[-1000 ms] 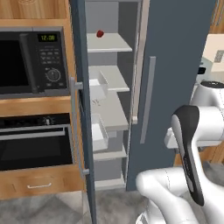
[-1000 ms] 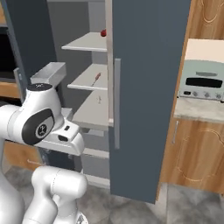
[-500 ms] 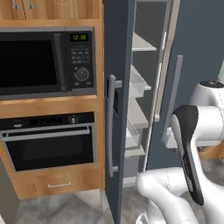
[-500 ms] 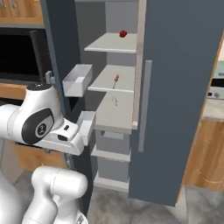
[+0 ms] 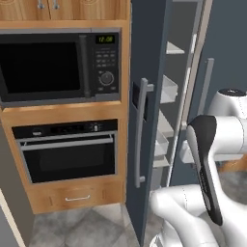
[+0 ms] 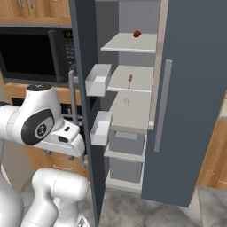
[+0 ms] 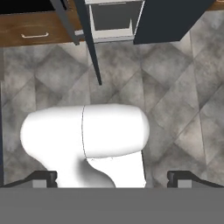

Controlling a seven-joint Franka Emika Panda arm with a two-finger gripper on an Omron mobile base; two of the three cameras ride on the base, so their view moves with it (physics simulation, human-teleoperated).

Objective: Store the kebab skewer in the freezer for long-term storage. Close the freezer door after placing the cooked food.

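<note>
Base shifted left since earlier; freezer door [image 5: 144,120] still wide open.

We count one kebab skewer [image 6: 130,80] and one small round red item [image 6: 137,33], each on its own shelf. The freezer door [image 6: 86,88] carries two white bins [image 6: 97,80]. Beside it we count one microwave [image 5: 60,65], one oven [image 5: 67,152] and one drawer [image 5: 77,197].

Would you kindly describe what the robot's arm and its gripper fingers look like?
The arm is glossy white with rounded, bulbous segments, a dark grey joint face bearing a small pale mark, and a black band along one link. The fingertips are small, dark and blocky.
</note>
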